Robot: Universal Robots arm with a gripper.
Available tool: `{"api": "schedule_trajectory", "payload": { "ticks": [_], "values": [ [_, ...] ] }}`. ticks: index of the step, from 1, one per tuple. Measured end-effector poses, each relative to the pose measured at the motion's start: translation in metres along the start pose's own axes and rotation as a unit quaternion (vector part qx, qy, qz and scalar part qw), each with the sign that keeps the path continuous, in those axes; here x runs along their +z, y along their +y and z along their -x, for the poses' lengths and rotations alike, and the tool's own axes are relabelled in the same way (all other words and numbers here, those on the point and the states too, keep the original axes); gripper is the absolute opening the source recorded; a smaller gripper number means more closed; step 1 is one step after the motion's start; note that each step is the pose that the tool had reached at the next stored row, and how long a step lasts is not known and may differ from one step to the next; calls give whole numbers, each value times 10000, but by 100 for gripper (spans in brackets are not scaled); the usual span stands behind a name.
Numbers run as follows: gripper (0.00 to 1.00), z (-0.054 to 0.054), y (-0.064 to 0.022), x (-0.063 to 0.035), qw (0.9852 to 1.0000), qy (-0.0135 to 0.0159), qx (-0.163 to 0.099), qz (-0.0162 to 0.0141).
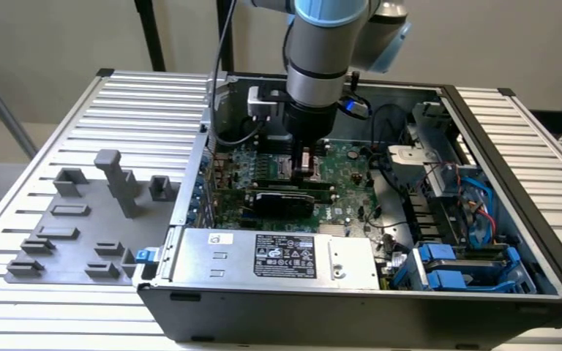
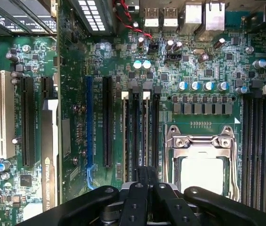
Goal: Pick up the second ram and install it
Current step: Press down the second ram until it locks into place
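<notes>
My gripper (image 1: pixel 306 174) reaches down into the open computer case (image 1: pixel 515 219), just above the motherboard (image 1: pixel 345 186). In the wrist view its black fingers (image 2: pixel 147 174) are pressed together, shut, over the near end of the black memory slots (image 2: pixel 140 134) with white latches. These slots lie beside the silver CPU (image 2: pixel 201 172) in its metal socket frame. The second ram is hidden; I see nothing green between the fingers. More empty-looking black slots (image 2: pixel 262 146) run on the CPU's other side.
A black expansion card (image 1: pixel 281 199) (image 2: pixel 50 155) stands close beside the gripper. The silver power supply (image 1: pixel 271 252) and blue drive bays (image 1: pixel 467 267) line the case front. A grey fixture tray (image 1: pixel 76 219) lies on the table at the exterior view's left. Cables (image 1: pixel 388 157) hang right of the arm.
</notes>
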State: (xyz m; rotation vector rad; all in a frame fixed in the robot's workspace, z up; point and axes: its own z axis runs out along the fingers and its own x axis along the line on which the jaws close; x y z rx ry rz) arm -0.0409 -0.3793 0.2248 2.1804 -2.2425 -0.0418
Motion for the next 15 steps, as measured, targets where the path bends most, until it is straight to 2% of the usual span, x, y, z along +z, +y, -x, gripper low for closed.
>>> {"api": "schedule_trajectory", "payload": {
  "ticks": [2, 3, 5, 7, 15],
  "values": [
    [11, -1, 0, -17, 10000, 1, 0, -1],
    [11, 3, -2, -50, 10000, -11, -2, -10],
    [11, 3, 2, -141, 10000, -4, -1, -3],
    [11, 3, 4, -187, 10000, -5, -1, -2],
    [11, 3, 4, -187, 10000, -5, 0, -2]
  ]
}}
